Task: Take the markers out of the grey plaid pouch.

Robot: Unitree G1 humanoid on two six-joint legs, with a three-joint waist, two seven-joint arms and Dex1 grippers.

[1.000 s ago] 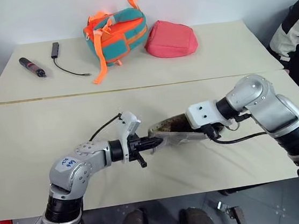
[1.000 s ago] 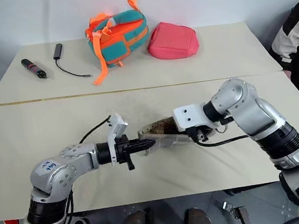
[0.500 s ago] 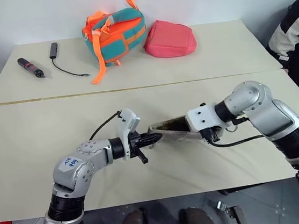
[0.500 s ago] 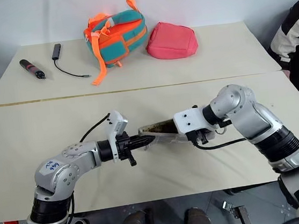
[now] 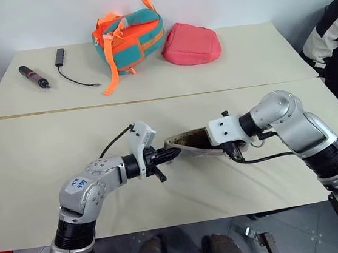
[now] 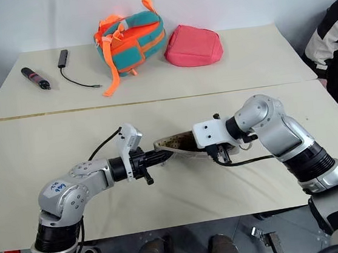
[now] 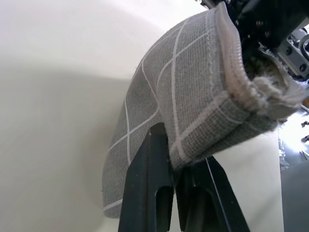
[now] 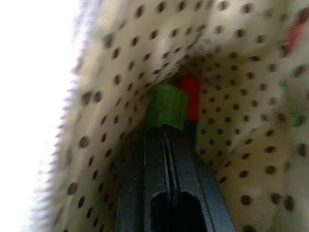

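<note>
Frame centre: left gripper (image 5: 173, 154) clamped on grey plaid pouch (image 7: 193, 96) corner. Right gripper (image 8: 166, 133) inside pouch, fingers nearly closed at green marker (image 8: 166, 106); grasp unclear. No legible writing.

My black fingers (image 8: 166, 164) meet green and red markers (image 8: 166, 107) inside the grey plaid pouch (image 7: 193, 92) (tan lining, dark dots).

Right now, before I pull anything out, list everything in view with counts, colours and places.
grey plaid pouch: one, grey with white grid, held up between both arms over the near table
markers: two ends seen, green and red, inside the pouch
bag: one, teal and orange, far table
pink-red pouch: one, far table, right of the bag
dark stick: one, far left
black cable: one, beside the stick
person's sleeve: striped, right edge
left gripper: fingers shut on the pouch's end
right gripper: fingers inside the pouch, at the green marker
</note>
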